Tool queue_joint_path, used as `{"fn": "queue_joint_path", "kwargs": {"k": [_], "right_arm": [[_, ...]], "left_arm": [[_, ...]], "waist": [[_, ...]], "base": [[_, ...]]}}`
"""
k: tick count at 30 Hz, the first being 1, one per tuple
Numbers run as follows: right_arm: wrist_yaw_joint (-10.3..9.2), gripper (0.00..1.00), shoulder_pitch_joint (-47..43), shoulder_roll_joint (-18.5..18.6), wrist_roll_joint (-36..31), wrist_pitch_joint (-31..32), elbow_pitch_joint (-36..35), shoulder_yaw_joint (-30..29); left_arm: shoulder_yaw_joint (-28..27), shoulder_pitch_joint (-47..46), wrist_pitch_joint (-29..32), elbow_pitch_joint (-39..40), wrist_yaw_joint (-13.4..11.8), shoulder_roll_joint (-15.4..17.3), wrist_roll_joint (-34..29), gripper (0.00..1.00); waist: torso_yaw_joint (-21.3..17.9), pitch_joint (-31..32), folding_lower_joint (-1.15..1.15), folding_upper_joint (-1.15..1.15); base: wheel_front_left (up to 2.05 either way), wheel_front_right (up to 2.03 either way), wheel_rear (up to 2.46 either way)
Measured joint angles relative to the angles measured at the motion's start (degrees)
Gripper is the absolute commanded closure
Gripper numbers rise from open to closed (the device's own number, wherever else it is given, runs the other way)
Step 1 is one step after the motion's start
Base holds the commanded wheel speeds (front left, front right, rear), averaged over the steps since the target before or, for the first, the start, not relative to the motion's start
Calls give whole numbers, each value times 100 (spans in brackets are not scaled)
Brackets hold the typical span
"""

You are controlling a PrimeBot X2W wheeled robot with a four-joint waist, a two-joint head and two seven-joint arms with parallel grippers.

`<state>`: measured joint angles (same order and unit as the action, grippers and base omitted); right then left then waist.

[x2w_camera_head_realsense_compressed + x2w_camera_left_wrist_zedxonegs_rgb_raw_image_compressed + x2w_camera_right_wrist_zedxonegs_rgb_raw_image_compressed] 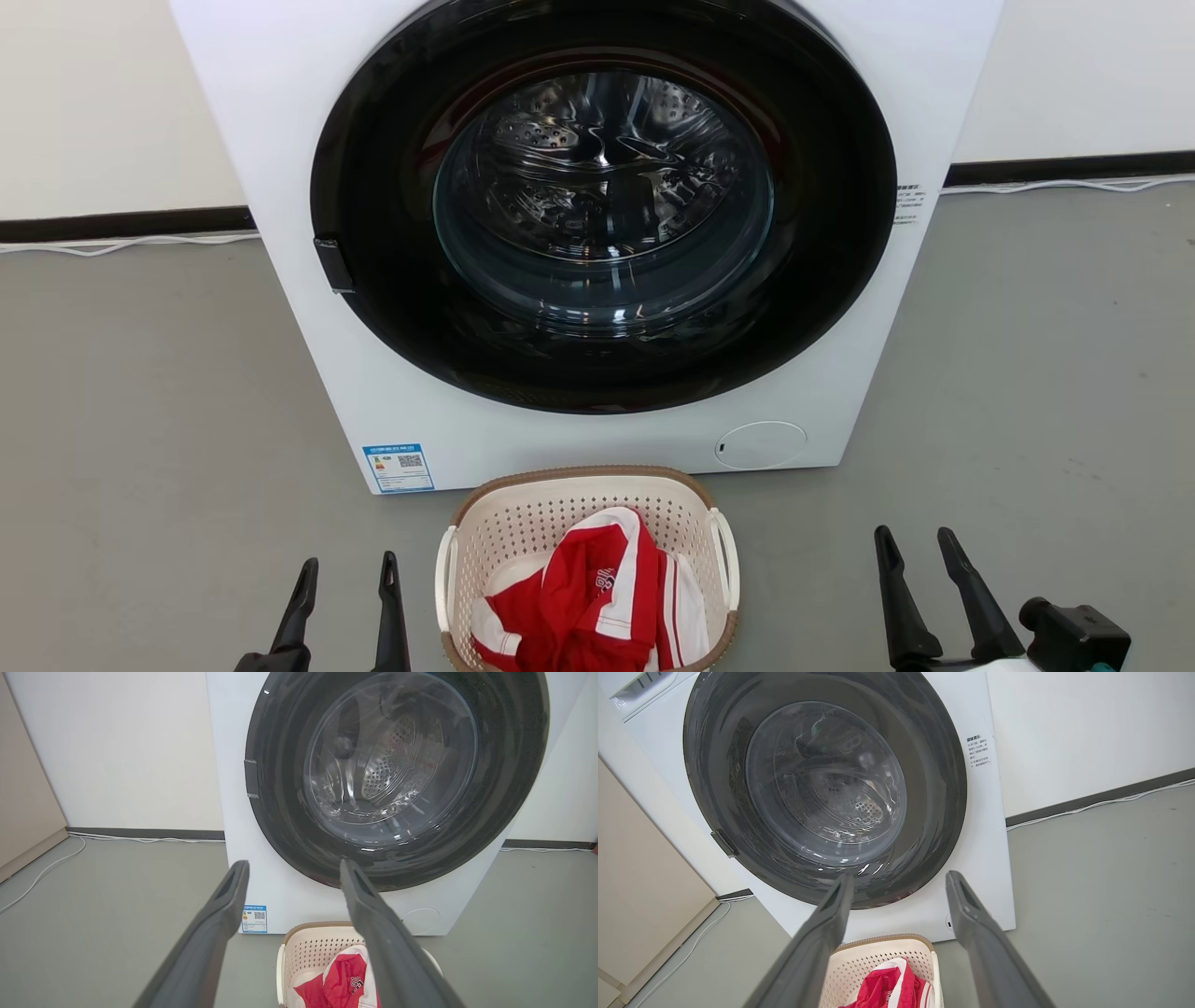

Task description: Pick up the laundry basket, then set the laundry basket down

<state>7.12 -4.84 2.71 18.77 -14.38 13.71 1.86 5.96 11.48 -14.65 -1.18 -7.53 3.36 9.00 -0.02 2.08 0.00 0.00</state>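
I log both grippers spread wide, holding and touching nothing: left gripper [349,560] at lower left, right gripper [915,534] at lower right of the head view, flanking the laundry basket [527,523] at bottom centre. It sits on grey floor [140,420] just before the washing machine [280,140], a red-and-white garment [597,597] inside. Both wrist views add a beige panel [23,788] at far left.

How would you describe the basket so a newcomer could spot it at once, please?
Find the white washer with the round dark door. On the grey floor just before it sits the basket: cream, perforated, brown-rimmed, with white side handles and a red-and-white garment inside.
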Motion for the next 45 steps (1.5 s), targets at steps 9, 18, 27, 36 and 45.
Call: {"fn": "queue_joint_path", "kwargs": {"k": [9,18,27,36,45], "right_arm": [[-1,0,1,-1,1,0,-30,-93],[-5,100,-145,-11,86,24,300,-144],[-5,100,-125,-9,623,142,299,-158],[-5,100,-90,-7,1173,272,297,-185],[-5,100,-71,-2,1647,388,297,-212]], "left_arm": [[-9,0,0,-31,5,-1,-2,0],[0,49,16,-456,4,-7,134,100],[-11,57,119,-517,85,2,745,100],[-31,-25,260,-617,205,26,1358,100],[-58,-92,363,-675,291,37,1944,100]], "waist": [[6,-22,0,0],[5,-50,0,0],[4,-60,2,0],[4,-75,2,0],[4,-86,1,0]], "base": [[0,0,0],[0,0,0],[0,0,0],[0,0,0],[0,0,0]]}}
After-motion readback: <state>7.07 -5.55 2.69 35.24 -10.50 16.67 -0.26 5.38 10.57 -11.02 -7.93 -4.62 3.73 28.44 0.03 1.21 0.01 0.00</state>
